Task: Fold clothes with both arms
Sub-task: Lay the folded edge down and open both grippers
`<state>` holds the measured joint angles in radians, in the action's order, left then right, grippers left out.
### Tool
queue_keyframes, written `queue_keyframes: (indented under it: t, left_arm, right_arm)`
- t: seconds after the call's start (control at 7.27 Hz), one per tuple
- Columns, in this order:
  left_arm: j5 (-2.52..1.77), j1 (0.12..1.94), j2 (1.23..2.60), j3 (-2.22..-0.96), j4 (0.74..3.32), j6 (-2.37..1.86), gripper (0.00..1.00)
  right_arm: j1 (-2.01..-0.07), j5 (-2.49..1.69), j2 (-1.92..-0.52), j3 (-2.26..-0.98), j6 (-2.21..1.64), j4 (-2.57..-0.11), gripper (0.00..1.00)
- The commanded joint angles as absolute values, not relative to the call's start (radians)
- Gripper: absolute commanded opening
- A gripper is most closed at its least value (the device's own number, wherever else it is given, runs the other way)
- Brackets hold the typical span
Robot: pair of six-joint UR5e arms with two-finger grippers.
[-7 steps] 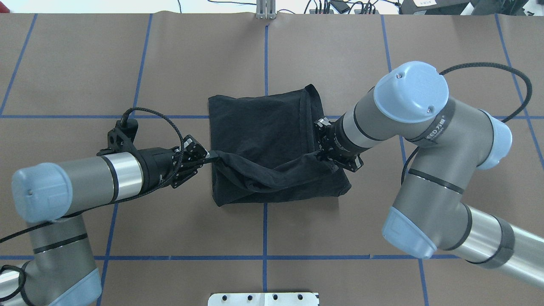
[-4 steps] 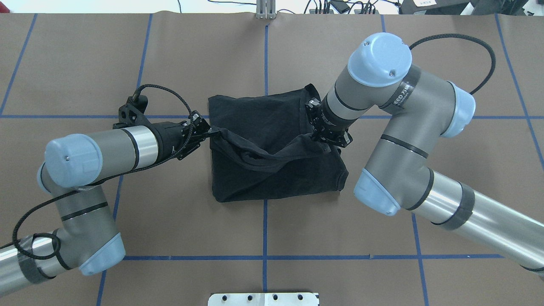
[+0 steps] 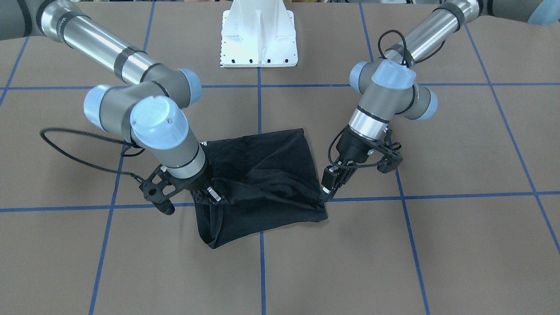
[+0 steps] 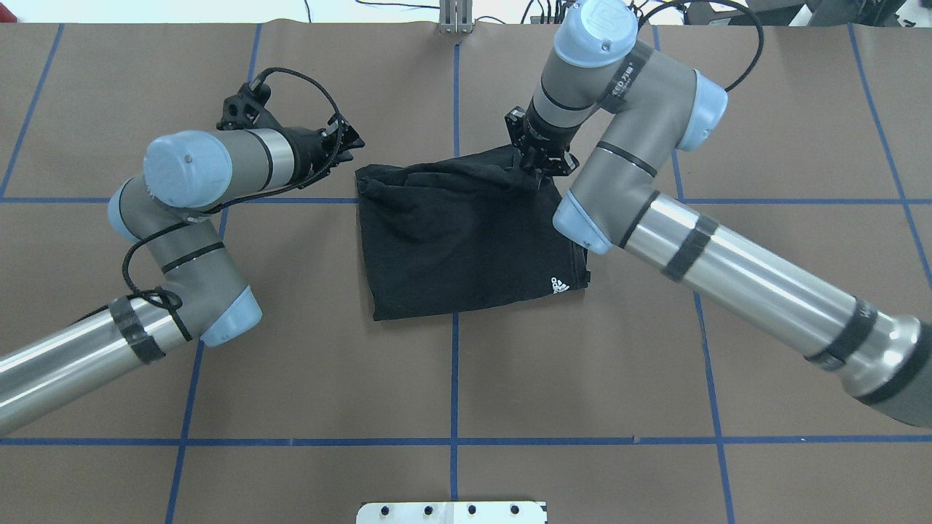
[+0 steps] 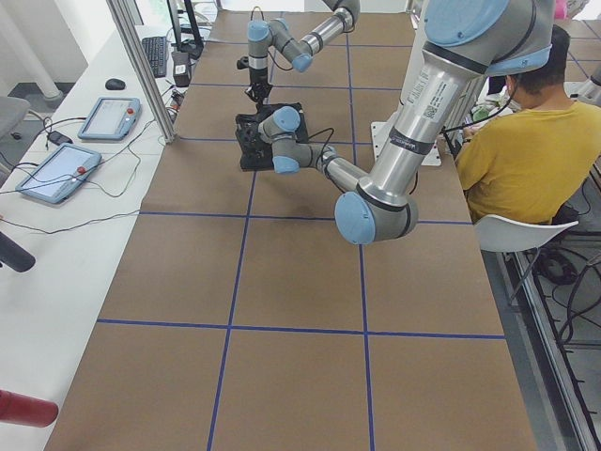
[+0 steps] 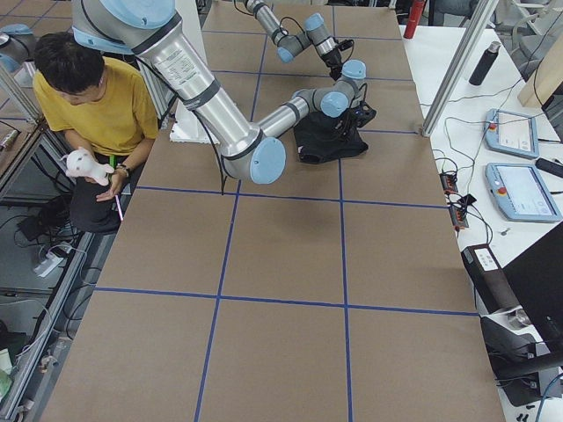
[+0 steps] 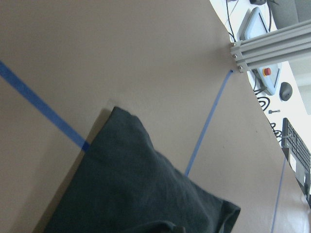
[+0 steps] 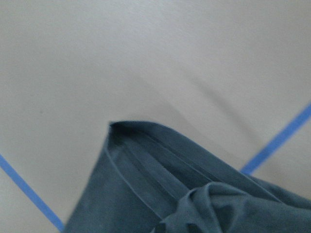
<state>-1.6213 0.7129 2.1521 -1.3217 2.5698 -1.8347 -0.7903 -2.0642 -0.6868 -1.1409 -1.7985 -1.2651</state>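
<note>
The black T-shirt [image 4: 459,247] lies folded in a rough square at the table's middle, with a small white logo [image 4: 559,284] at its near right corner. My left gripper [image 4: 354,149] is at the shirt's far left corner, fingers close together, just letting go of the cloth's edge; it also shows in the front view [image 3: 326,194]. My right gripper [image 4: 542,166] is starting to open over bunched cloth at the far right corner, also seen in the front view [image 3: 212,194]. Both wrist views show black cloth [image 7: 136,194] [image 8: 146,194] rising toward the fingers, which are out of frame.
The table has a brown cover with blue tape lines [image 4: 454,378]. The white pedestal base [image 3: 258,39] stands at my side of it. An aluminium post [image 4: 455,18] is at the far edge. A seated person in yellow [image 5: 516,160] and touch tablets [image 5: 108,117] show at the sides.
Both grippers carried the shirt's lifted edge away from me, from mid-shirt to its far edge. The fold now lies flatter and the white logo has come into view.
</note>
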Motion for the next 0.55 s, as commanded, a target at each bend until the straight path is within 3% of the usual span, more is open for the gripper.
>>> queue_keyframes:
  t: [0.0, 0.41]
  left_arm:
    - [-1.654, 0.776, 2.190, -1.189, 2.666, -1.770, 1.00]
    - [-1.670, 0.781, 2.192, -1.206, 2.666, -1.761, 1.00]
  right_arm:
    - [-0.859, -2.078, -0.523, -0.868, -1.717, -1.144, 1.00]
    - [-0.919, -2.187, -0.532, -0.882, -1.669, -1.141, 1.00]
